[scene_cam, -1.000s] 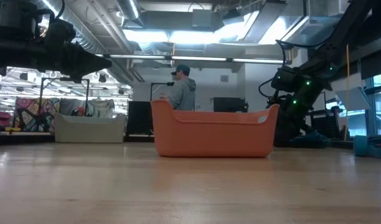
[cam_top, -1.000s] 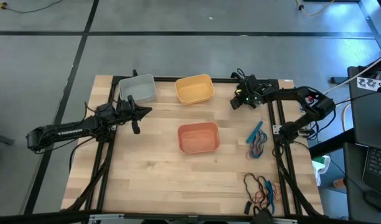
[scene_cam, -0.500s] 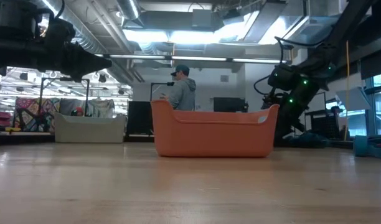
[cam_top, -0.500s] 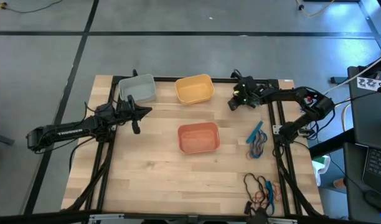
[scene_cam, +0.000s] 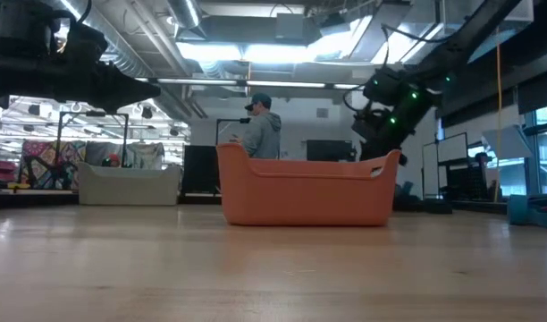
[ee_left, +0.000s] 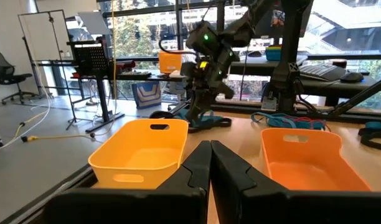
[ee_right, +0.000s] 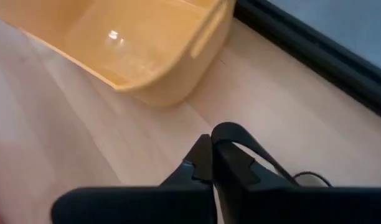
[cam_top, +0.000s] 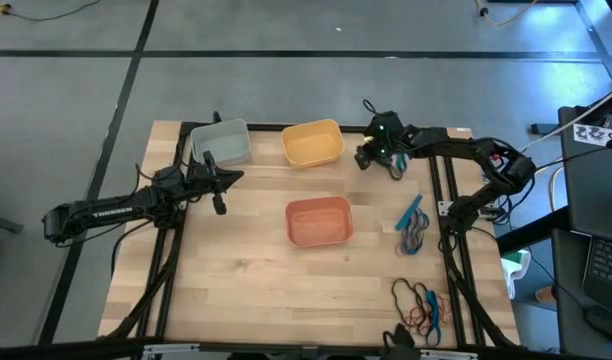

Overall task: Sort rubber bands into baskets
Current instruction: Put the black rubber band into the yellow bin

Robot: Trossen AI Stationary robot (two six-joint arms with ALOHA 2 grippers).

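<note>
My right gripper [cam_top: 364, 158] is above the table just right of the yellow-orange basket [cam_top: 312, 143], shut on a black rubber band [ee_right: 240, 138]. My left gripper [cam_top: 236, 178] waits shut and empty near the pale grey-white basket [cam_top: 221, 142], pointing toward the table's right; it also shows in its wrist view [ee_left: 210, 155]. The salmon-red basket [cam_top: 319, 220] stands on its base at mid-table. Loose blue, black and red rubber bands lie flat on the table in two heaps at the right [cam_top: 414, 232] and near right [cam_top: 421, 302]. My right gripper pinches the black rubber band between its two fingertips [ee_right: 203, 155]. A short loop of the band [ee_right: 234, 130] bulges out past the tips, and a thin strand [ee_right: 302, 177] trails off to one side. The fingers slant down toward the table beside the yellow-orange basket.
Black frame rails run along the table's far edge [cam_top: 286, 125] and right side [cam_top: 448, 200]. A person [scene_cam: 263, 134] stands in the room beyond the table. Bare wood lies between the baskets and toward the table's near edge [cam_top: 286, 290].
My right gripper has moved toward the table's left edge and a little toward its far edge, up to the yellow-orange basket's right side, and has risen. It has shut.
</note>
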